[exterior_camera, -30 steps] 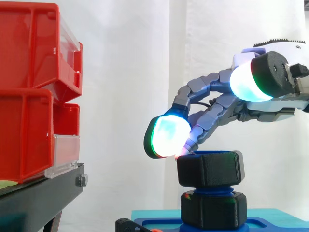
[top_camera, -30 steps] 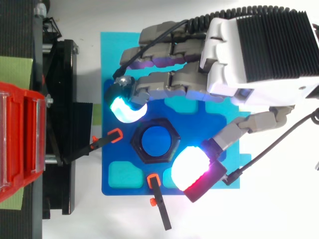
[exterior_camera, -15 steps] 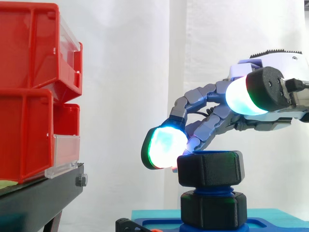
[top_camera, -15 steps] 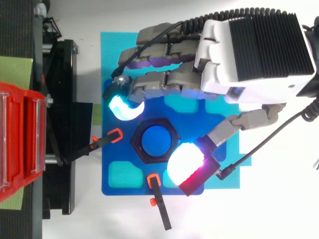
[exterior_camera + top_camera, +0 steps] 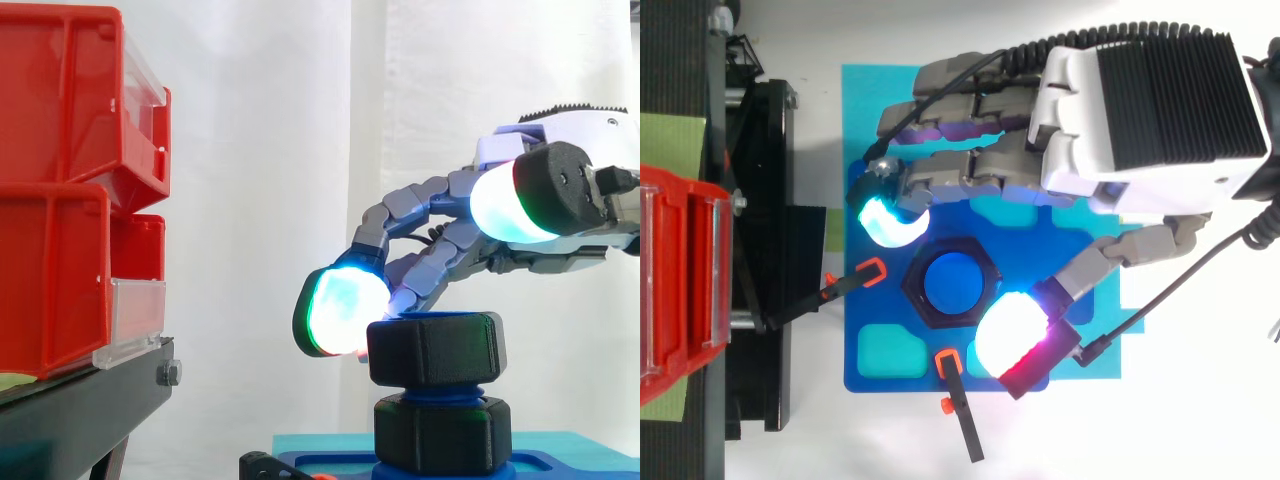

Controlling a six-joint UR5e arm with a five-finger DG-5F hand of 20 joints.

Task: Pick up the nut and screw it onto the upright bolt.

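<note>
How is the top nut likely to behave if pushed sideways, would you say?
The top nut looks like moulded plastic, so it is probably stiff and light. Its flat hex faces should give grip rather than slip. Seated over the bolt, it would likely turn rather than tip.

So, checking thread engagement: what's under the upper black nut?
A band of blue bolt, then a second black nut on the blue base. The thread inside the upper nut is covered.
</note>
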